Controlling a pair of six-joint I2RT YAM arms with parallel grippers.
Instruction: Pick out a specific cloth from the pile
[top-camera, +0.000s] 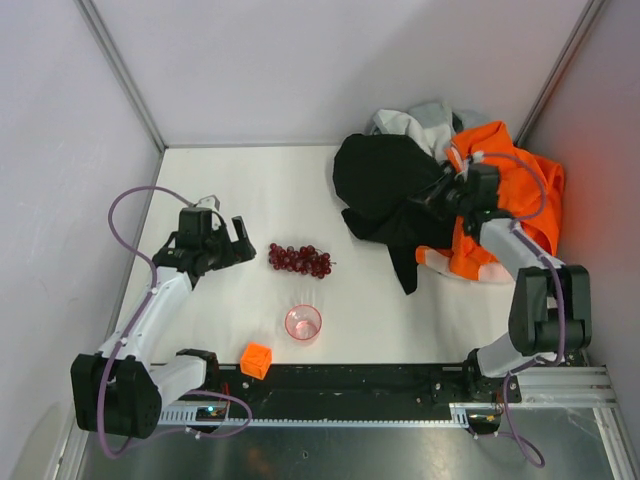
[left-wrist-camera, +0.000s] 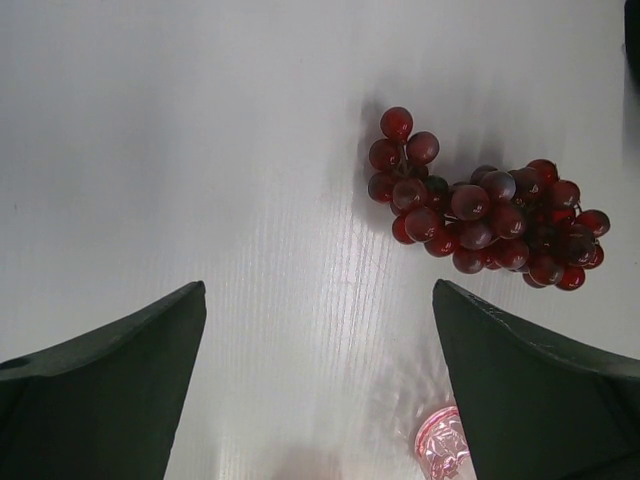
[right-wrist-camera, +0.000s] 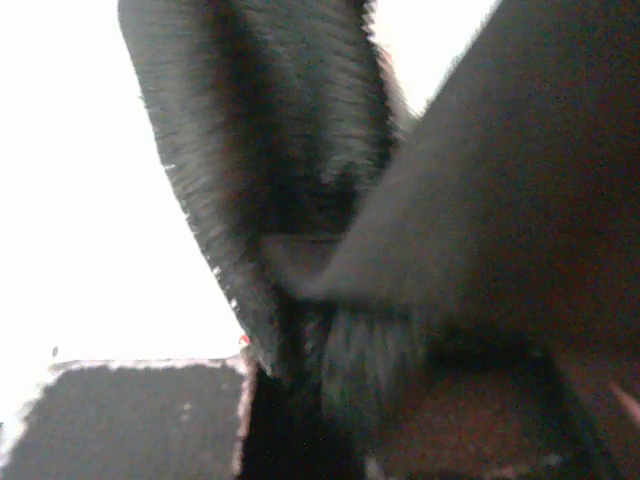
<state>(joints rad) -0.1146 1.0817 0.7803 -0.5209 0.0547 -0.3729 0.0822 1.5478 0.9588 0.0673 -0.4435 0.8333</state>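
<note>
right fingers (right-wrist-camera: 130, 420) — clamped on black cloth (right-wrist-camera: 290, 150)

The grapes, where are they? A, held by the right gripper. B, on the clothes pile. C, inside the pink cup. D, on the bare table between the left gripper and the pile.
D: the grapes lie on the table, beside the open left gripper, apart from the pile.

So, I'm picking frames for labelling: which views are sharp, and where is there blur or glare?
Top external: sharp, evenly lit, no strong glare. Left wrist: grapes in focus, faint sheen on the table. Right wrist: black fabric too close to the lens, blurred, with the background blown out to white.
</note>
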